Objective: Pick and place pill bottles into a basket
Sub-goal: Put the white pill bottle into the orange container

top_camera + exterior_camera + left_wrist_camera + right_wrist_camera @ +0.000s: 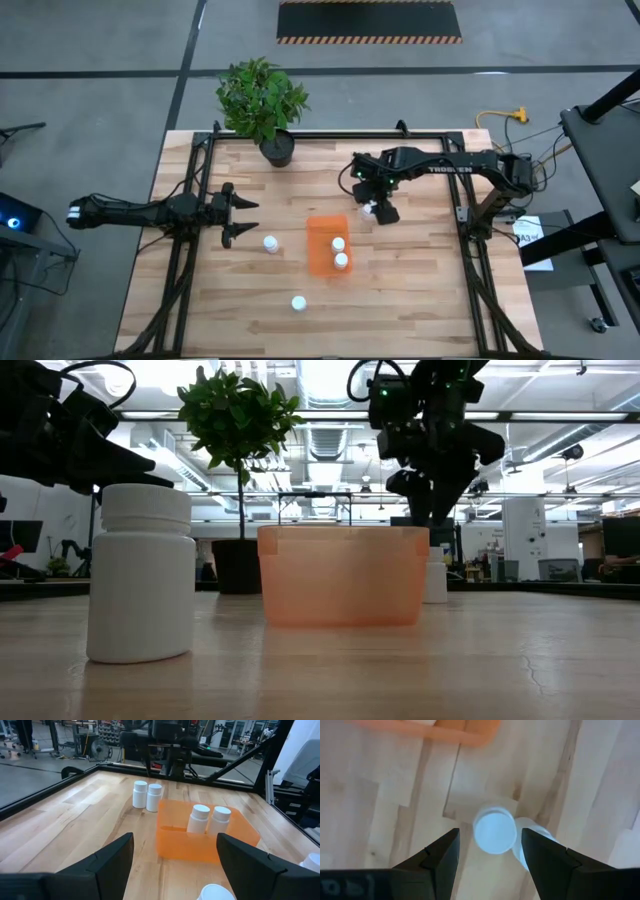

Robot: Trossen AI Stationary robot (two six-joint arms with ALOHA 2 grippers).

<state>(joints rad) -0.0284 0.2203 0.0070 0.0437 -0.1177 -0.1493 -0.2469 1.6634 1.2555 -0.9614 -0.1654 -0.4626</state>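
The orange basket (322,232) stands mid-table with two white pill bottles (338,243) (342,261) upright in it. Two more pill bottles (140,794) (154,797) stand side by side to the basket's far right. My right gripper (490,832) hangs above them, pointing down and open. Seen from the wrist, its fingers stand on either side of one bottle's cap (494,831) without touching it. Single pill bottles stand left of the basket (270,243) and near the front edge (298,302). My left gripper (243,216) waits open at the left, pointing level at the basket.
A potted plant (263,100) in a black pot (278,150) stands at the table's far edge. Black frame rails (190,200) run along the table's left, right and far sides. Bare wood lies in front of the basket.
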